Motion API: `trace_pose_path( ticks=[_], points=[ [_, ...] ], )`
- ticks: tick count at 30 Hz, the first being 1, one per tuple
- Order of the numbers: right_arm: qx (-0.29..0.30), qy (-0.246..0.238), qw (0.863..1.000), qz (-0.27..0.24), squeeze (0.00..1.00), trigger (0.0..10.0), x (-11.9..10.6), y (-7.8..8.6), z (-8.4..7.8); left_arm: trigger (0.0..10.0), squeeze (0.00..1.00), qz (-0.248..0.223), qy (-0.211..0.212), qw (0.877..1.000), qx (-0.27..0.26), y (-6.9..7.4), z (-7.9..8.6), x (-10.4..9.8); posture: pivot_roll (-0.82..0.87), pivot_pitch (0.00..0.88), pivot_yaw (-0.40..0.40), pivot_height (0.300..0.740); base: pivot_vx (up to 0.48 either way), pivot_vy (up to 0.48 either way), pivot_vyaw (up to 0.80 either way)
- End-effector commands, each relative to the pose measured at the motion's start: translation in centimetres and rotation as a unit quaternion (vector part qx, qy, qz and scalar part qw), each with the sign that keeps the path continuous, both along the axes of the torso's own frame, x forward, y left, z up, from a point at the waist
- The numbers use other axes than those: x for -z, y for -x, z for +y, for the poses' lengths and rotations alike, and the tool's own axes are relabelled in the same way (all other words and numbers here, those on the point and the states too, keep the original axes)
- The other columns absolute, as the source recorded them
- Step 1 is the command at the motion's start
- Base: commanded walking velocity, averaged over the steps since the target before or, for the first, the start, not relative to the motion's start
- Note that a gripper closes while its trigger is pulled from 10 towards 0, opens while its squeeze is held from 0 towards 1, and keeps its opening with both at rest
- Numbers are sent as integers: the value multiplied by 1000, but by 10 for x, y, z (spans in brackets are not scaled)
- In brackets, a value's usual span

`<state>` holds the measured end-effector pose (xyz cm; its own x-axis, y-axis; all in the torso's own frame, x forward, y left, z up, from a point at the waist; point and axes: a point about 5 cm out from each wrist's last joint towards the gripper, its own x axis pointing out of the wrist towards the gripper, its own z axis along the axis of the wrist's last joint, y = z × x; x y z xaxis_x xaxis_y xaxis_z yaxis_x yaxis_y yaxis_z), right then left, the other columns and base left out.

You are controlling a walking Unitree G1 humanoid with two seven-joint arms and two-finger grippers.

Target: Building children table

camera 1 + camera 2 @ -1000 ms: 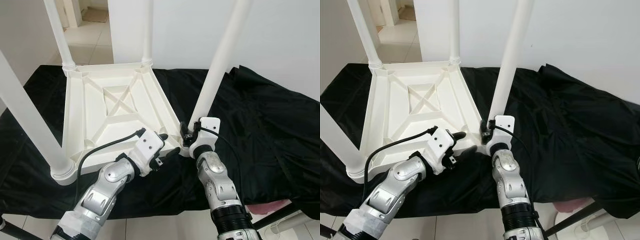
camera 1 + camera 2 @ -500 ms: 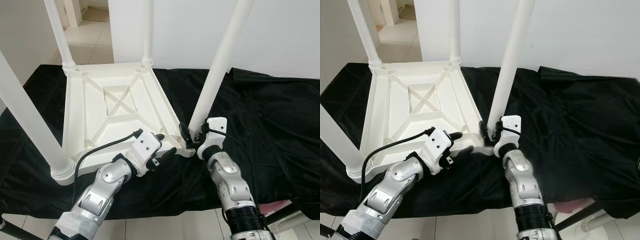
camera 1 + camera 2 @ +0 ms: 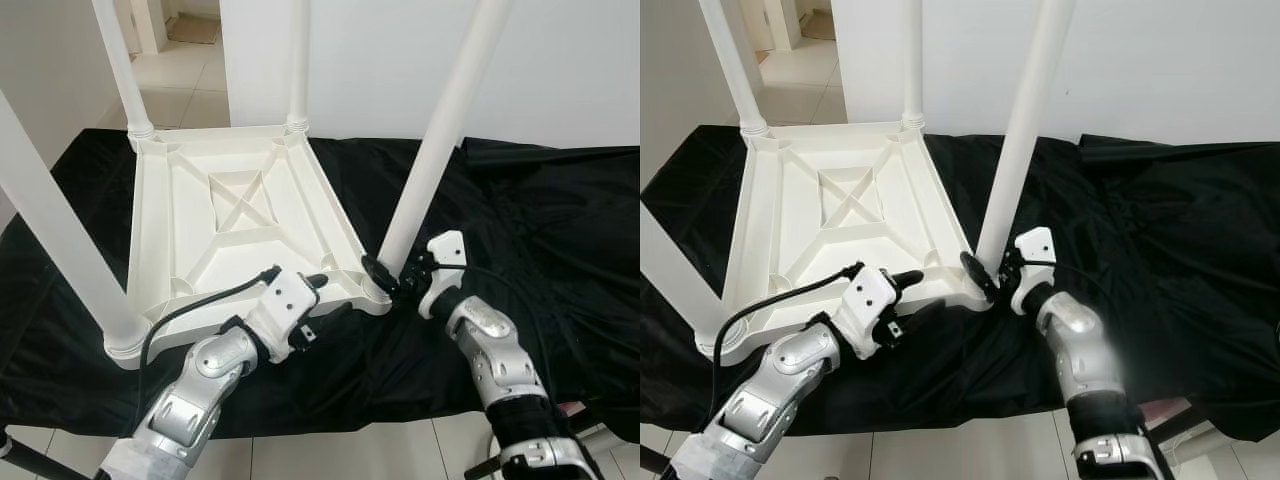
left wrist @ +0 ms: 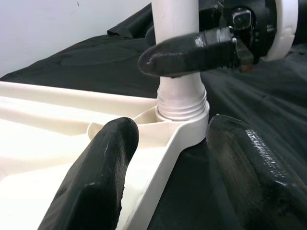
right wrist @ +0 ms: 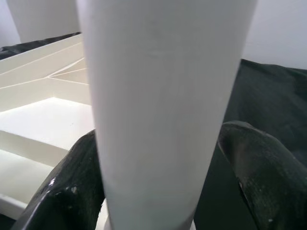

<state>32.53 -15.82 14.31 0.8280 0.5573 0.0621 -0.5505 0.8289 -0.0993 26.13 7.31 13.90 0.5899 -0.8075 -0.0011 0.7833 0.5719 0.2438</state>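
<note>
A: How will this table (image 3: 235, 215) handle, lying upside down on the black cloth (image 3: 545, 215)?

B: It looks like hollow moulded plastic: light, stiff and smooth, so I judge it slides easily on the cloth. The leg (image 3: 432, 140) is a slick round tube, best taken low, just above its threaded collar, where it is steadiest.

A: Where are the grippers?

B: The right gripper (image 3: 392, 277) is open around the base of the leg, one finger on each side of the tube. The left gripper (image 3: 325, 297) straddles the table's edge just beside that corner, fingers spread and not closed on it.

A: Which way does the leg point?

B: Its long axis rises from the socket between the right fingers, up and slightly tilted away from the tabletop. Of the other three legs, two stand beyond the left gripper and one to its left.
</note>
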Motion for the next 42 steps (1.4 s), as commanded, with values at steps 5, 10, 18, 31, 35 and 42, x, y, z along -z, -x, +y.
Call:
trace_pose_path(
  ticks=[5, 10, 18, 31, 35, 42],
  points=[
    [-29, 35, 999, 4, 0, 10000, 8, -5, 5, 10000, 0, -1, -9, 1000, 14, 4, -1, -1, 7, 0, -70, 740, 0, 0, 0],
    [-51, 35, 998, 5, 0, 0, 10, -5, 8, 10000, 0, 0, -5, 1000, 14, 5, -3, -1, 7, 0, -72, 740, 0, 0, 0],
    [-48, 28, 998, 6, 0, 0, 14, -2, 3, 10000, 0, -4, 1, 1000, 2, 2, -1, -4, 9, 2, -73, 740, 0, 0, 0],
    [75, 3, 997, -16, 0, 10000, 12, 7, 21, 10000, 0, -5, -8, 1000, -7, -2, 3, -5, 3, 0, -66, 740, 0, 0, 0],
    [104, -16, 994, -14, 0, 10000, 11, 8, 27, 10000, 0, -6, -9, 1000, -6, -3, 2, -5, 3, 0, -65, 740, 0, 0, 0],
    [246, -88, 965, 6, 0, 10000, 9, 8, 37, 10000, 0, -12, -14, 1000, 0, -8, 2, -6, -8, 0, -61, 740, 0, 0, 0]
  ],
)
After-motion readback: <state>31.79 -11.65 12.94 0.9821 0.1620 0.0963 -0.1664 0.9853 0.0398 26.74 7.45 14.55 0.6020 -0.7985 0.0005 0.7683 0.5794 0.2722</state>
